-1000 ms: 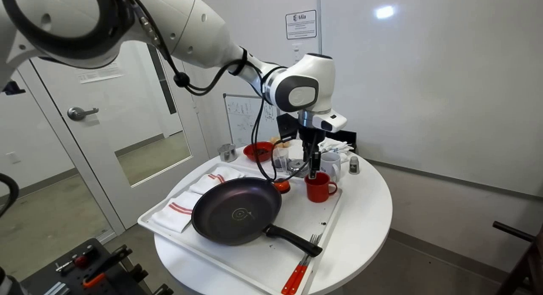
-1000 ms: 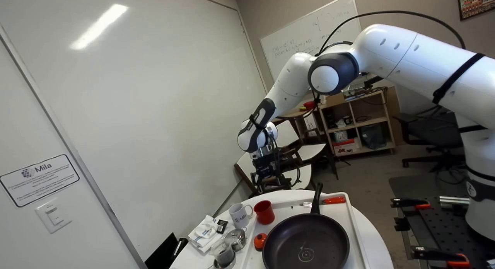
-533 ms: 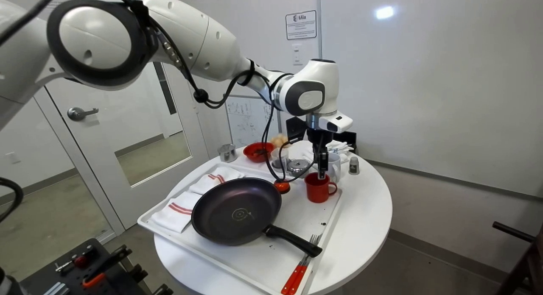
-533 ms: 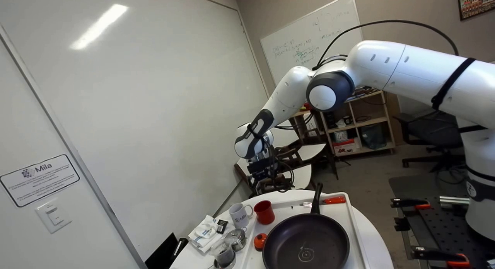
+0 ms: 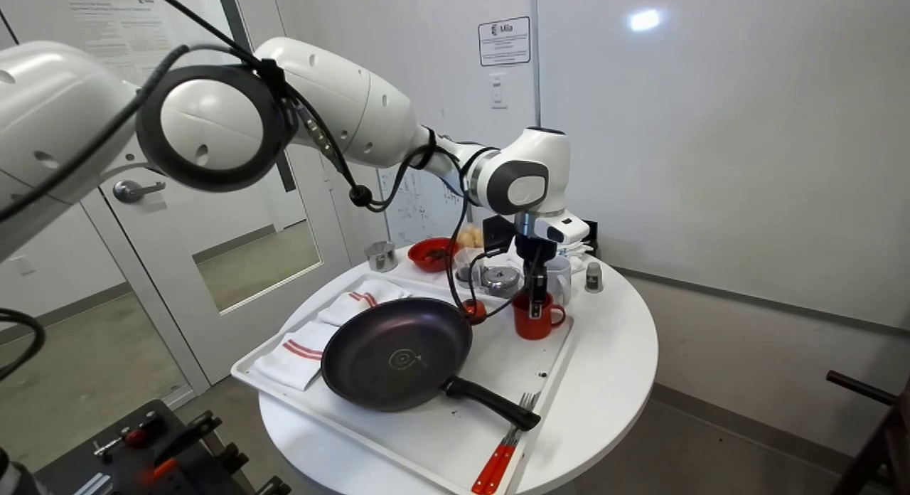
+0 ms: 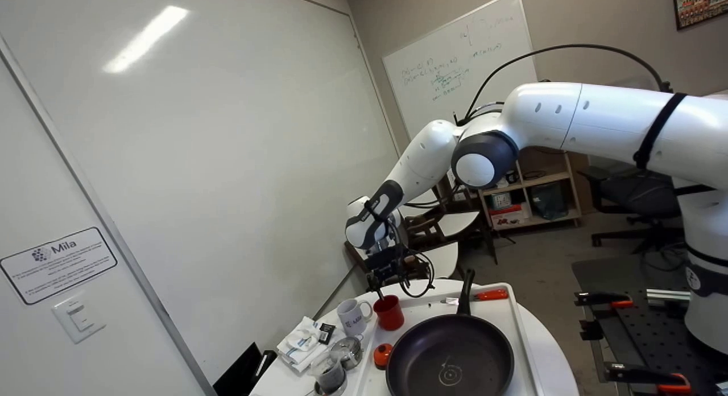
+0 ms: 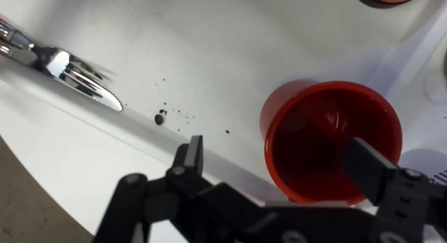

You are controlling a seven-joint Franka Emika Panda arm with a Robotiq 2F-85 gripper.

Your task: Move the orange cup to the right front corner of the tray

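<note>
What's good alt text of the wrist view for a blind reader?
Open gripper over a red cup, one finger overlapping it, the other clear of it. The cup stands on a white tray; a fork and knife lie at upper left.

Gripper (image 7: pixel 276 147) — jaws apart, approx. vert.

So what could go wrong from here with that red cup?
The open pincer has one finger over or inside the red cup, the other outside; closing, it might tip the cup. The white mug stands close by and could get bumped. Cutlery lies on the tray, so the lowered cup might land on it.
</note>
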